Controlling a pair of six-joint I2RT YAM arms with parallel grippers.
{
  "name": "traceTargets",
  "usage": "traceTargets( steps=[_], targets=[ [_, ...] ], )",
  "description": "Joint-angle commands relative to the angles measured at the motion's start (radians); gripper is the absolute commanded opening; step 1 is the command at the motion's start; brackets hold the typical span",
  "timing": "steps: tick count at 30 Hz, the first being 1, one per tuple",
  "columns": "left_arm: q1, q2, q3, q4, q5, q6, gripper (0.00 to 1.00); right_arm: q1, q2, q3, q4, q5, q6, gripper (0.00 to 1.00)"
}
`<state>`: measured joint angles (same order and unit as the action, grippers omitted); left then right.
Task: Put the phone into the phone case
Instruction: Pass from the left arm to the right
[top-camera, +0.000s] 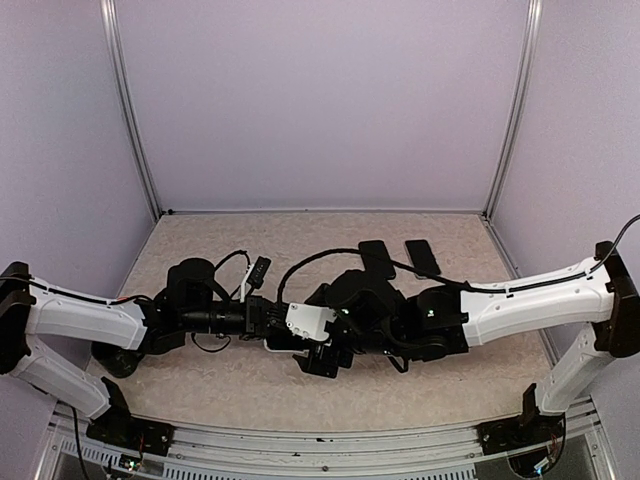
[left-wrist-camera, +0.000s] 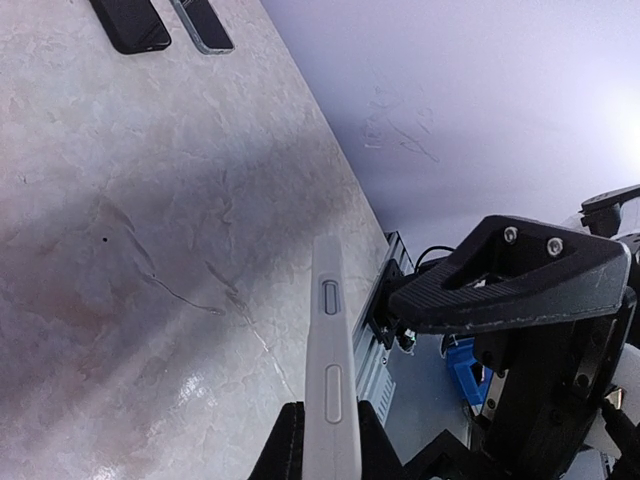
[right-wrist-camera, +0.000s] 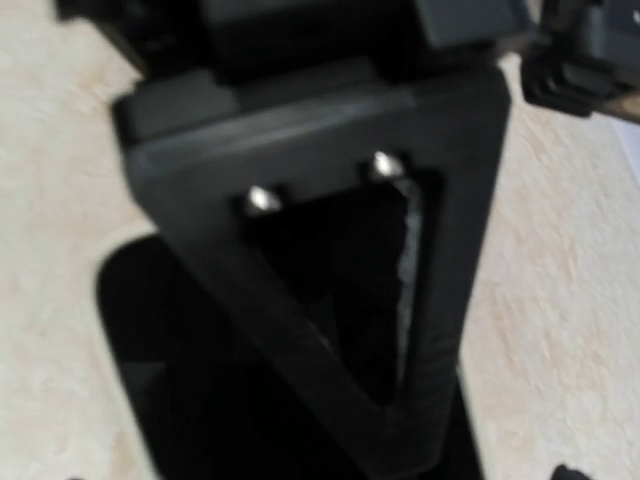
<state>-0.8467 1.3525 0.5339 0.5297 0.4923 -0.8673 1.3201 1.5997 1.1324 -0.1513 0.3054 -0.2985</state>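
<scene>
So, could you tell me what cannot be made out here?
1. Right wrist view: blurred, and a black finger fills it, so the right tool's grip is unreadable.
2. Top view: the right arm overlaps the white case; its inside is hidden.
3. Left wrist view: the case is edge-on, its lower end cut off by the frame.

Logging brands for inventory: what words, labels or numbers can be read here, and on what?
No readable text anywhere.
Pale phone case: blank button bumps only.
Black slab and grey-edged slab: no print shows.
Wall: faint scuffs, not letters.
Right wrist view: too blurred.
</scene>
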Motion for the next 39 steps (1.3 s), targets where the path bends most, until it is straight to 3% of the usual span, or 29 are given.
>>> traceTargets(
  steps=[1,8,30,39],
  targets=[
    [0.005,-0.029,0.04,0.055,0.012,0.004,0.0,0.009,-0.051,-0.013,0.024,-0.065,0.006,1.0],
    [0.005,-0.031,0.038,0.059,0.014,0.002,0.0,0.009,0.002,-0.001,0.005,0.04,0.011,0.99],
    [0.004,-0.038,0.037,0.064,0.035,0.002,0.0,0.009,0.051,0.019,-0.009,0.096,0.012,0.99],
    [-0.008,-0.021,0.047,0.062,0.075,0.021,0.0,-0.005,0.045,0.026,-0.023,0.048,-0.008,0.99]
  ],
)
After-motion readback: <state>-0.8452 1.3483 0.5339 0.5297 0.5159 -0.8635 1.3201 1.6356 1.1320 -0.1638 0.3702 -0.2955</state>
